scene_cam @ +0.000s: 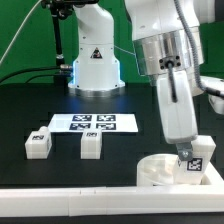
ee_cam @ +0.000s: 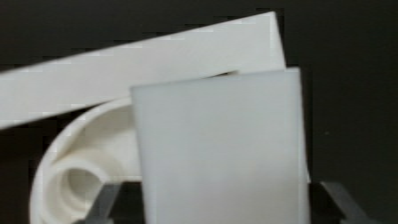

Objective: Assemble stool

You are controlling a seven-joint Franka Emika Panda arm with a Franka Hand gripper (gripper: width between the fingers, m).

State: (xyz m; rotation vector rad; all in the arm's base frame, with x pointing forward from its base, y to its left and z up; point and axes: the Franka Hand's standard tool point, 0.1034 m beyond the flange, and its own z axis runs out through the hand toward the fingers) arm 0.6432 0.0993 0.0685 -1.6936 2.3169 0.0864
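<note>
My gripper (scene_cam: 188,150) is shut on a white block leg (scene_cam: 198,161) with a black-and-white tag, held upright at the right edge of the round white seat (scene_cam: 155,172), which lies at the front right of the table. I cannot tell whether the leg touches the seat. In the wrist view the leg (ee_cam: 222,140) fills the space between the two dark fingers (ee_cam: 114,200) of my gripper (ee_cam: 222,208), with the seat's curved rim and a hole (ee_cam: 75,170) beside it. Two more tagged legs (scene_cam: 38,145) (scene_cam: 91,146) lie loose at the exterior view's left.
The marker board (scene_cam: 93,123) lies flat behind the loose legs. A long white L-shaped bar (scene_cam: 70,196) runs along the front edge and turns up at the right, close to the seat; it also shows in the wrist view (ee_cam: 143,70). The robot's base (scene_cam: 96,65) stands at the back.
</note>
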